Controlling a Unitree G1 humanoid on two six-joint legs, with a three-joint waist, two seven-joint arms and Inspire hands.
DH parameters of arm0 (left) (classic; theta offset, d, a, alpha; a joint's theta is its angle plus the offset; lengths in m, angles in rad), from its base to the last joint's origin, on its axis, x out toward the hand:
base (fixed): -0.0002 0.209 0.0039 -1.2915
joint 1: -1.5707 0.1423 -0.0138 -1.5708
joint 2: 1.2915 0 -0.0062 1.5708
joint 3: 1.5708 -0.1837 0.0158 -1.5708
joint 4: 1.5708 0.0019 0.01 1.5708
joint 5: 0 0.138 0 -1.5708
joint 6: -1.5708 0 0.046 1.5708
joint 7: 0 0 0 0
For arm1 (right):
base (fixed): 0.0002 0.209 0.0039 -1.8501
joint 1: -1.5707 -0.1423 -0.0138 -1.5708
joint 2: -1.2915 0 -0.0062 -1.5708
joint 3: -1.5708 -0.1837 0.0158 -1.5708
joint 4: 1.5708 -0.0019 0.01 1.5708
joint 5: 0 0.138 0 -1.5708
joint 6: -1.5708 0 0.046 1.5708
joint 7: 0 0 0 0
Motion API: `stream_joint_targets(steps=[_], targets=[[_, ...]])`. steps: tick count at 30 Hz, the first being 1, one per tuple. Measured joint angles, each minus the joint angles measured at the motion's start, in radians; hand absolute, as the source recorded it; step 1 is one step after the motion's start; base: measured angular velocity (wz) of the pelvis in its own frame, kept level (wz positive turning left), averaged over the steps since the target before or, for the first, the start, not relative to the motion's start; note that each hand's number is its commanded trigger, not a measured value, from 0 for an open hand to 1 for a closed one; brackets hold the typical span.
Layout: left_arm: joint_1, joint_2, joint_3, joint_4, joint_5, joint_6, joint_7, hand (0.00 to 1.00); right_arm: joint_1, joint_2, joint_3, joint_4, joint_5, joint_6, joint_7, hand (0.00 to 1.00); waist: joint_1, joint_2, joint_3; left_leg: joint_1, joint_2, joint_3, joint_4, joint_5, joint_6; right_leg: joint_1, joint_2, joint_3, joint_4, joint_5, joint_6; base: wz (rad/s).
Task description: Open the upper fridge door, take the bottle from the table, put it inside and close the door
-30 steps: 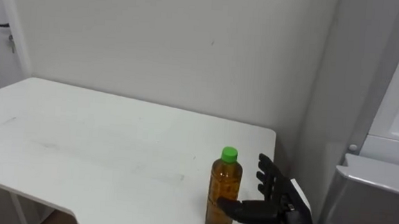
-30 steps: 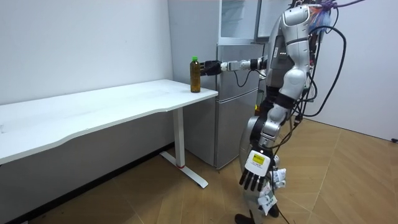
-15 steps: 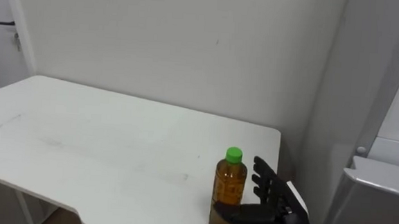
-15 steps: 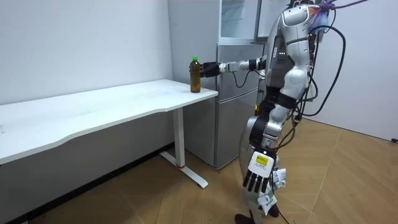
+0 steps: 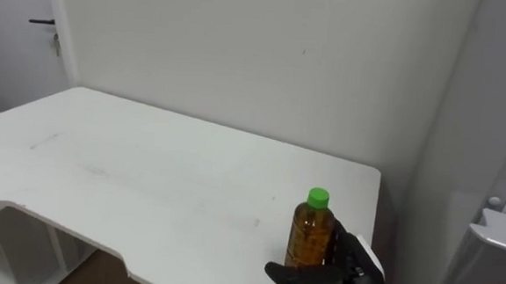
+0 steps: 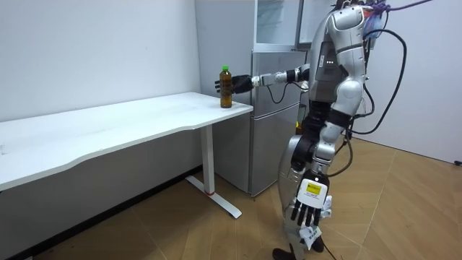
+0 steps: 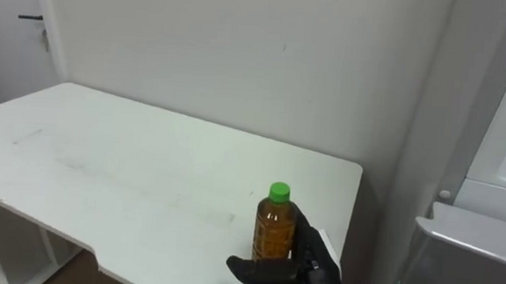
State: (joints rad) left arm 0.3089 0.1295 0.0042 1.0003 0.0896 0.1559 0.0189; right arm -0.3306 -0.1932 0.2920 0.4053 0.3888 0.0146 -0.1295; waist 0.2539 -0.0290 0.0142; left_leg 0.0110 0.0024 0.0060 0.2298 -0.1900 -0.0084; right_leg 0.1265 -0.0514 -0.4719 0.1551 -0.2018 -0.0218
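Observation:
An amber bottle [image 5: 310,238] with a green cap stands upright near the right front corner of the white table [image 5: 146,171]. My right hand [image 5: 351,273] reaches in from the lower right. Its thumb lies across the front of the bottle's base and its fingers curl behind the bottle's right side, but it is not yet shut on the bottle. In the room view the bottle [image 6: 226,87] stands at the table's end with that hand [image 6: 242,81] around it at arm's length. My left hand [image 6: 309,211] hangs by my leg with straight fingers.
The grey fridge [image 6: 278,123] stands just right of the table, and I stand in front of it. Its lower door top [image 7: 475,252] shows at the right edge, with the upper compartment [image 6: 278,22] above it. A white wall runs behind the table.
My right hand has slid forward from beside the bottle to enclose it, thumb in front and fingers behind. The eye view has shifted to the left. The left hand has swung slightly.

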Motion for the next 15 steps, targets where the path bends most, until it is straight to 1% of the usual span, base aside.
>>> stream_joint_targets(steps=[2, 4, 15], targets=[[0.003, 0.000, -0.003, 0.000, 0.000, 0.000, 0.000, 0.00, 0.000, 0.001, 0.002, 0.000, -0.001, 0.000, 0.001, 0.00, 0.001, 0.004, 0.0004, -0.001, 0.000, 0.000, 0.000, 0.000, 0.000, 0.000, 0.000, 0.000, 0.000, 0.000, 0.000, 0.00], [0.006, 0.001, -0.008, 0.000, 0.000, 0.000, 0.000, 0.00, 0.000, 0.003, 0.002, 0.011, -0.001, 0.000, 0.001, 0.00, 0.001, 0.006, -0.0011, -0.001, 0.000, 0.000, 0.000, 0.000, 0.000, 0.000, 0.000, 0.000, 0.000, -0.001, 0.001, 0.00], [0.015, -0.001, -0.010, -0.001, -0.020, -0.002, -0.003, 0.00, 0.000, 0.007, 0.004, 0.052, 0.000, 0.000, -0.001, 0.00, 0.003, 0.012, -0.0035, -0.002, 0.000, 0.000, 0.000, 0.000, 0.000, 0.001, 0.000, -0.001, -0.002, -0.001, 0.001, 0.00]])
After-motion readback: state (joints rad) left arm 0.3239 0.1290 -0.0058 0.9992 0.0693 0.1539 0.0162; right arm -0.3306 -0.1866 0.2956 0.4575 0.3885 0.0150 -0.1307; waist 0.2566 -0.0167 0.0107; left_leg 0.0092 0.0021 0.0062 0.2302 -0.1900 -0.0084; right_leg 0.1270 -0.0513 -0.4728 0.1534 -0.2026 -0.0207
